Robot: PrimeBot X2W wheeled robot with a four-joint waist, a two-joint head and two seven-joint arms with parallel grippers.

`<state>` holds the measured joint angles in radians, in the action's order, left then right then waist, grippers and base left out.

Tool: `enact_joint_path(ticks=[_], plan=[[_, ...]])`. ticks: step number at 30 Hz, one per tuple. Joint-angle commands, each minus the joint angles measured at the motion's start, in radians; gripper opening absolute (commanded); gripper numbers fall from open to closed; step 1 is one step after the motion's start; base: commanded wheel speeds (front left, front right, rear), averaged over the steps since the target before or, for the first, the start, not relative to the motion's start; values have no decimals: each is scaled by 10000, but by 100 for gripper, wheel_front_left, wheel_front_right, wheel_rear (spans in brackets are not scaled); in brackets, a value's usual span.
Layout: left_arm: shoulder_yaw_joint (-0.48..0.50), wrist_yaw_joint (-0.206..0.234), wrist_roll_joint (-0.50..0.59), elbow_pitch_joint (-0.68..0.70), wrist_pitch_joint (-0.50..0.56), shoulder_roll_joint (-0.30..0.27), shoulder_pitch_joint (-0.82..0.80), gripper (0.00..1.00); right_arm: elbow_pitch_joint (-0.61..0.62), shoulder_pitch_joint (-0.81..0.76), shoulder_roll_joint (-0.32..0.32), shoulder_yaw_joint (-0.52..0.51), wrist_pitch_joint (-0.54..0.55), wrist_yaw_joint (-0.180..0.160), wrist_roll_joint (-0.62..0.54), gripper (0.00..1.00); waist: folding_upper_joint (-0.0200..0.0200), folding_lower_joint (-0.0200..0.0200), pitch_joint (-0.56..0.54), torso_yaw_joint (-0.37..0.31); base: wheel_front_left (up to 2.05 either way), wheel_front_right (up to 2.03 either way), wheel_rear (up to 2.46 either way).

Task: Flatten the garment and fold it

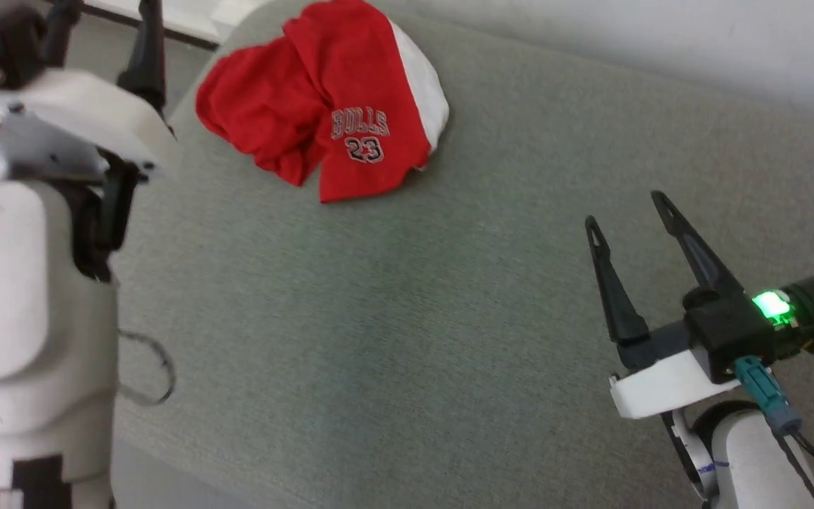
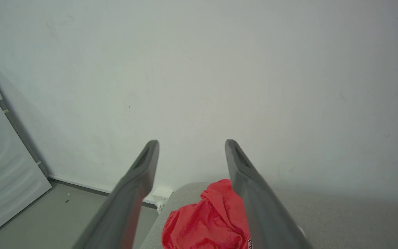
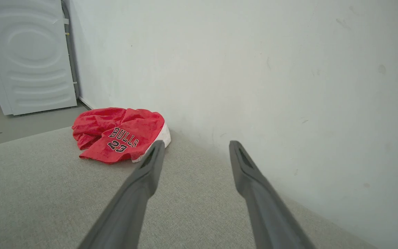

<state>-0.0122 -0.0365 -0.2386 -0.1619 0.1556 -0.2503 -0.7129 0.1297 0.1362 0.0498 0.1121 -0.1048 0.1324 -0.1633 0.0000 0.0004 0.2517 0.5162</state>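
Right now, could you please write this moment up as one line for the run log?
garment: crumpled heap on grey surface, not flattened | left gripper: open, empty | right gripper: open, empty

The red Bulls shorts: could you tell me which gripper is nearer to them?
Left. The left gripper hangs open close beside the red Bulls shorts; the right gripper, also open, is well away over the grey surface.

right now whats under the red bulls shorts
The crumpled red soft-fabric shorts with a white side stripe lie directly on the grey-green fabric-covered surface. That surface shows all around their edges; anything beneath the bunched folds is covered and cannot be seen.
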Motion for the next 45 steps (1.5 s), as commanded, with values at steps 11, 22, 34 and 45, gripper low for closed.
enact_joint_path(ticks=[11,22,34,45], plan=[[-47,-554,-566,-2986,1613,-766,-1838,100,817,841,4,522,195,-17,-427,100,0,-4,2183,-2079,0,0,0],[-291,-619,-917,-4681,3143,-1509,-2296,100,1342,964,4,644,428,-17,-604,100,0,-4,2947,-3175,0,0,0],[-380,97,-657,-6085,3752,-1920,-2265,34,1606,1092,4,794,571,-17,-654,100,0,-4,3510,-3492,0,0,0],[-328,-80,-831,-6176,3138,-2183,-2582,0,1011,1111,4,778,156,-17,-102,100,0,-4,2662,-3418,0,0,0]])
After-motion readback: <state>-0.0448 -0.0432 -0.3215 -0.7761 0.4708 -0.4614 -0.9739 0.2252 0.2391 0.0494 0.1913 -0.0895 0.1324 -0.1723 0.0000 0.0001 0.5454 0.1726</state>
